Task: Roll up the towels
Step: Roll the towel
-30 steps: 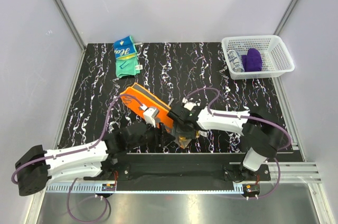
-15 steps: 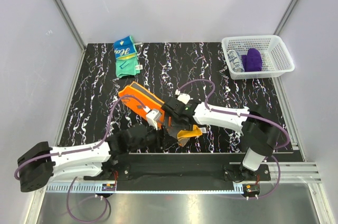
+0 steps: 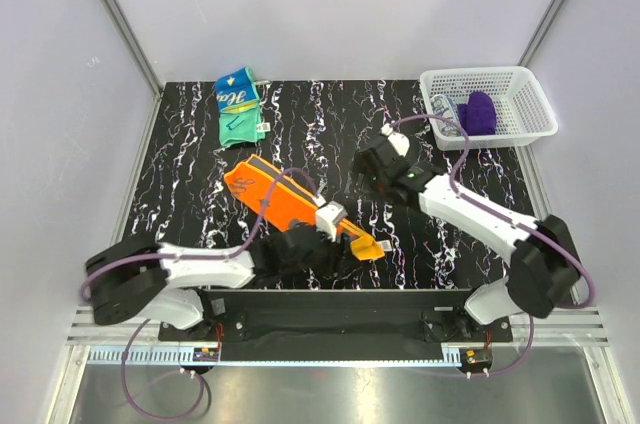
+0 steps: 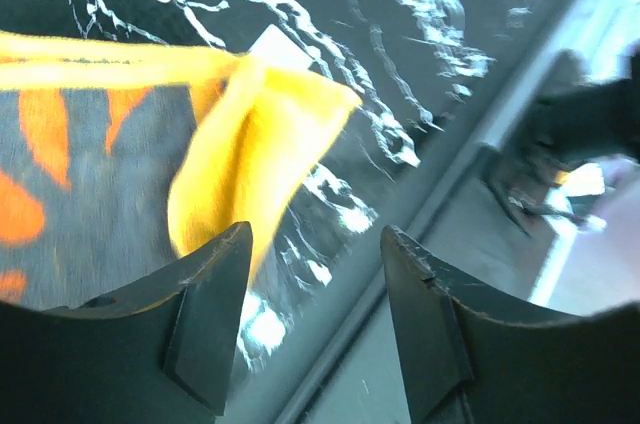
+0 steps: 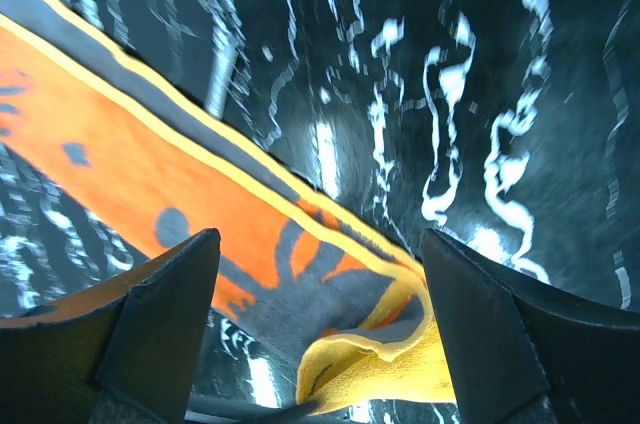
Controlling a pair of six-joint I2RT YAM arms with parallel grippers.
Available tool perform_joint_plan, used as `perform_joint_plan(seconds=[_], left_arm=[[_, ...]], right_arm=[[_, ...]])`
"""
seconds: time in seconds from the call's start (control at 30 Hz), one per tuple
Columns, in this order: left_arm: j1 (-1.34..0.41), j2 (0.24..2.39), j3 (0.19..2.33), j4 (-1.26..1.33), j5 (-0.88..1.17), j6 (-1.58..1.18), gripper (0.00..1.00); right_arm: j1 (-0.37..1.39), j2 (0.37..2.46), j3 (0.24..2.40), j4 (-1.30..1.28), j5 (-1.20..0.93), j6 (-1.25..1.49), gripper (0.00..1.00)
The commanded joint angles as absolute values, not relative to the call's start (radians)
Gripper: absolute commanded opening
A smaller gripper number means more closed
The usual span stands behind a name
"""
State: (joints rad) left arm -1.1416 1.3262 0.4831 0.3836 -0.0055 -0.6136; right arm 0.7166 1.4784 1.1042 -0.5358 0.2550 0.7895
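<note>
The orange towel with dark grey trim lies as a long diagonal strip on the black marbled table. Its near right end is curled over, showing the yellow underside. My left gripper sits low beside that curled end, open, with table, rail and an edge of the yellow fold visible between its fingers. Raised above the strip's right side, my right gripper is open, looking down on the orange towel and its yellow fold. The teal, blue and yellow towel lies crumpled at the back left.
A white lattice basket at the back right holds a purple cloth. The table's near edge and a metal rail run close by the left gripper. Grey walls enclose the table on three sides.
My right gripper opened, released the towel's near end and lifted away toward the back right. The left arm swung right along the towel. The towel's end dropped onto the table, curled.
</note>
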Motion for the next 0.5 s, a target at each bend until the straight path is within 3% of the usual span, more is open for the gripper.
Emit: perform_joint_plan(seconds=[0.0,0.27,0.47], left_arm=[[-1.146,1.480,0.630,0.284,-0.083,-0.572,0.57],[-1.155,1.574,0.709,0.178,-0.189,-0.598,0.56],[-1.155,1.582,0.707,0.166,-0.196,-0.584,0.63]], right_arm=[[0.706,1.430,1.140,-0.557,0.275,0.707,0.89],[0.698,1.286,1.004,-0.592,0.271,0.738,0.89],[0.696,1.151,0.945,-0.643,0.281,0.755,0.90]])
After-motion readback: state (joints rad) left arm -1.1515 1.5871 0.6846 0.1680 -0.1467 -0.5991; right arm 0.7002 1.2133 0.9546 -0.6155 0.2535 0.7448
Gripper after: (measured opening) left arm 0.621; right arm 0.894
